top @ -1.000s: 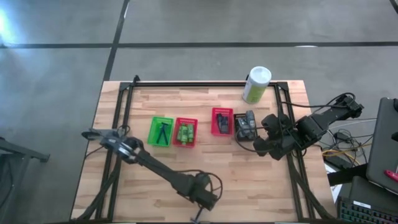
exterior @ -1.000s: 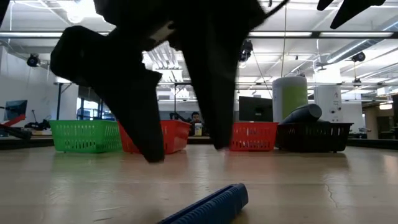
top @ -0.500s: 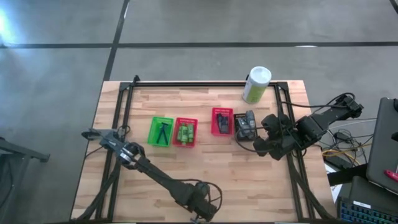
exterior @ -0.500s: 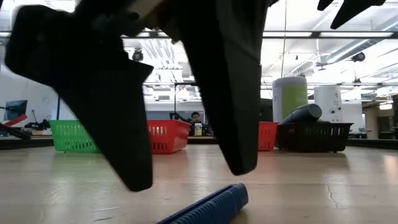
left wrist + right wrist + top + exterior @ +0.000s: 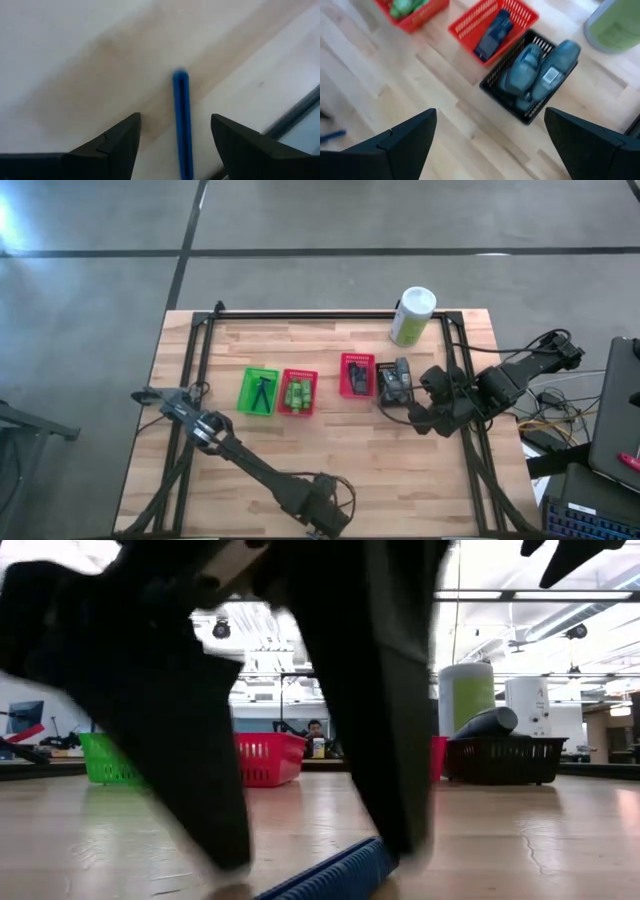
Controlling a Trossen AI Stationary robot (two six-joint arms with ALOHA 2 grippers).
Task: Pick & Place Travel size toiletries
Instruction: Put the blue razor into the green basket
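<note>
Fingers spread wide, the left gripper (image 5: 172, 137) straddles a slim blue ribbed stick (image 5: 182, 120) at lower centre.
The right gripper (image 5: 487, 145), also open and empty, hangs beside a black mesh basket (image 5: 492, 90) holding grey rounded containers (image 5: 555, 65), probably waiting.

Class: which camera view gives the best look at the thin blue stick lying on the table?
The left wrist view: the blue stick lies full length between the open left gripper. The low view shows one end; the right wrist view a sliver at the edge; the high view hides it.
</note>
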